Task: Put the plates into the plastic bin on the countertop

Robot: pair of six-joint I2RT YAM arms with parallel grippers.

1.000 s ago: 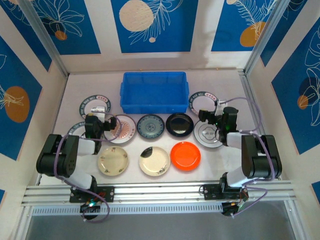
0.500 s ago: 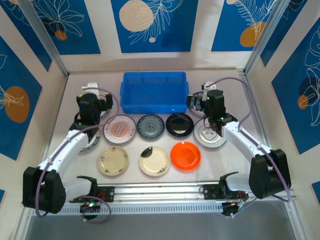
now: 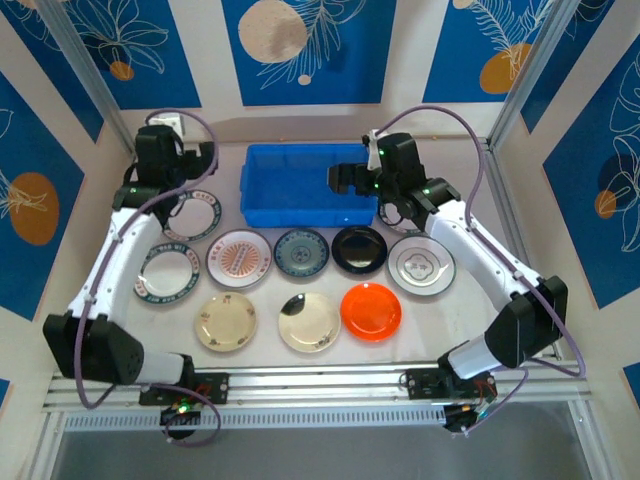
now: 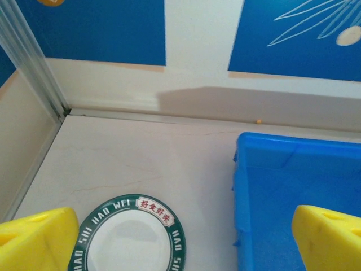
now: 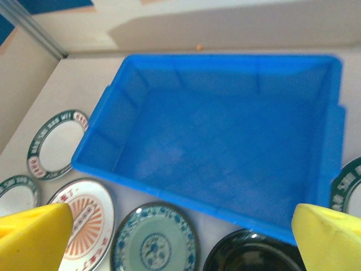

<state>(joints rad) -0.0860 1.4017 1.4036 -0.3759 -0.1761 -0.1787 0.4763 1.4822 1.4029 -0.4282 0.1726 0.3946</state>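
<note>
The blue plastic bin (image 3: 300, 185) stands at the back of the countertop (image 3: 450, 320), with nothing inside it in the right wrist view. Plates lie in rows in front of it: pink-striped (image 3: 240, 258), teal patterned (image 3: 302, 252), black (image 3: 360, 249), orange (image 3: 371, 310), two cream ones (image 3: 225, 321) and dark-rimmed white ones (image 3: 168, 272). My left gripper (image 3: 180, 165) hangs open near the bin's left end, above a green-rimmed plate (image 4: 127, 237). My right gripper (image 3: 345, 180) hovers open over the bin's right end (image 5: 225, 141). Neither holds anything.
Patterned blue-and-cream walls close in the back and both sides. An aluminium post (image 4: 34, 62) runs down the back-left corner close to my left gripper. Another dark-rimmed plate (image 5: 350, 189) lies right of the bin, and a grey-white one (image 3: 421, 265) is in front of it.
Both arms have stretched from the near plates toward the back. The left gripper went to the bin's left end, the right one to over the bin's right end.
</note>
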